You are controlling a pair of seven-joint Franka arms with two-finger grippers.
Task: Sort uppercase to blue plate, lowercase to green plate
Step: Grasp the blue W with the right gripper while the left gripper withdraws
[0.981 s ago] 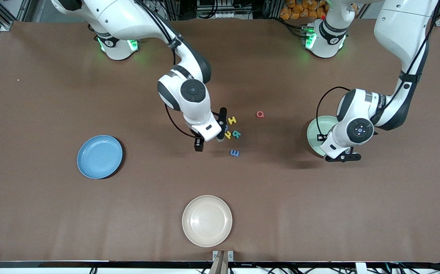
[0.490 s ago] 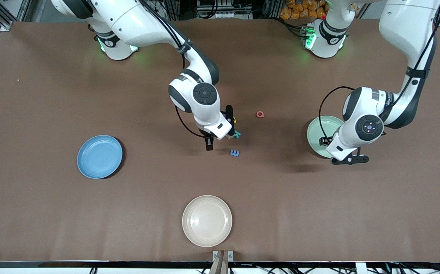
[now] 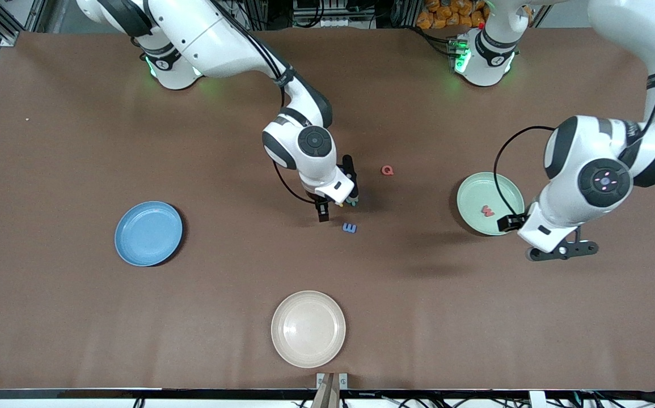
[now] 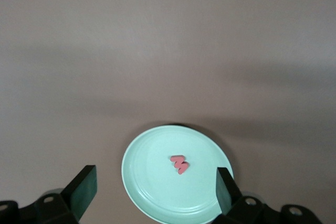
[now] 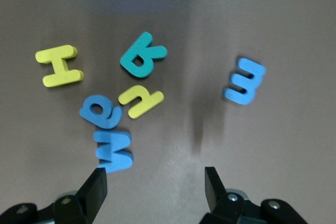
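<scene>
From the front view, the right gripper [image 3: 338, 199] hung low over the cluster of letters at mid-table, hiding most of them; only the blue m [image 3: 350, 228] lay clear, nearer the camera, and the red Q [image 3: 387, 170] sat apart toward the left arm's end. The left gripper [image 3: 554, 246] was over bare table beside the green plate [image 3: 472, 192], which held the red w [image 3: 487, 211]. The blue plate [image 3: 148, 233] lay toward the right arm's end.

In the left wrist view, the fingers [image 4: 84, 187] stood wide apart, holding nothing, above the plate and its w [image 4: 179, 164].

In the right wrist view, the fingers [image 5: 97, 190] stood apart and empty over the table, near the blue W [image 5: 113, 151], blue e [image 5: 101, 114], yellow h [image 5: 140, 102], yellow H [image 5: 59, 65] and what looked like a teal R [image 5: 142, 56].
</scene>
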